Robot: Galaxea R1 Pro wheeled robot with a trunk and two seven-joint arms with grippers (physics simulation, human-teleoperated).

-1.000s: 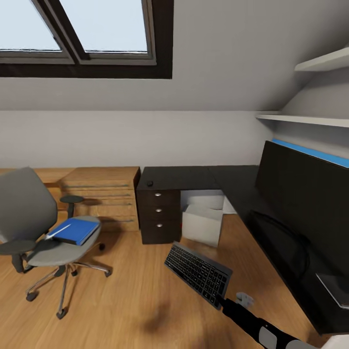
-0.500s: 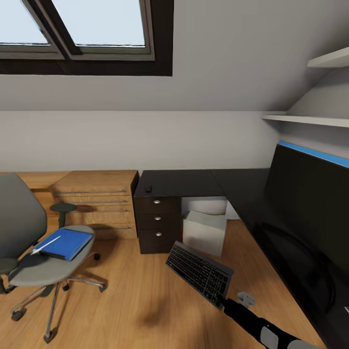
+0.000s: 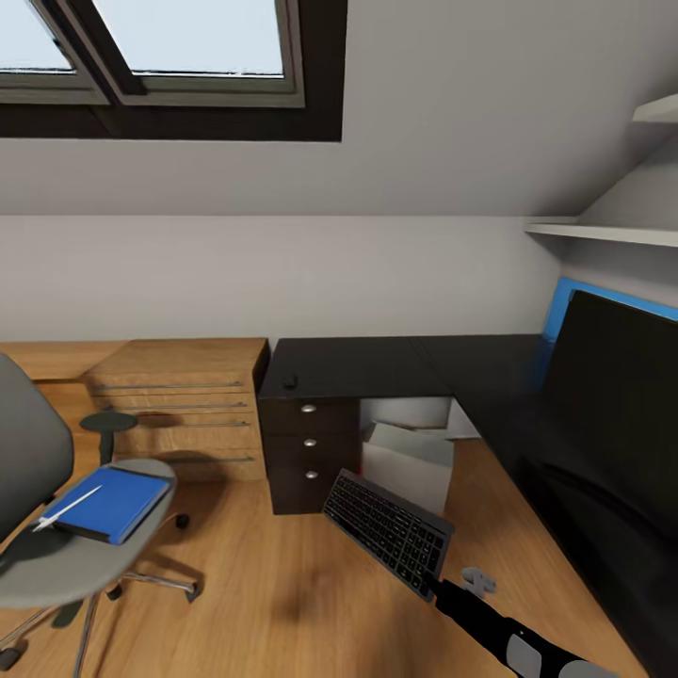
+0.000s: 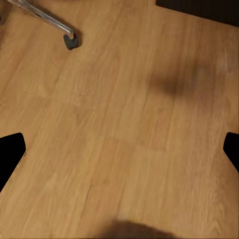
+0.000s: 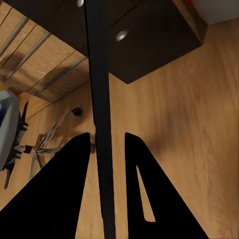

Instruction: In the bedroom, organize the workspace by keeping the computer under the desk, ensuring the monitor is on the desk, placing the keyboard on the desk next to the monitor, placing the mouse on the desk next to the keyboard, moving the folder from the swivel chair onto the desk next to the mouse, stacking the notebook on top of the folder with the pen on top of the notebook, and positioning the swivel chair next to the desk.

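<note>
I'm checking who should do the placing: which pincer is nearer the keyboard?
The right. The right pincer is shut on the keyboard, held above the floor. The left pincer hangs open over bare floor near a chair castor.

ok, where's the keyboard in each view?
Head view: keyboard, lower centre, held above the wood floor by the right end effector.
Right wrist view: edge-on dark strip between the fingers.
Left wrist view: floor and a chair castor.
Shared landmark: black drawer unit.
</note>
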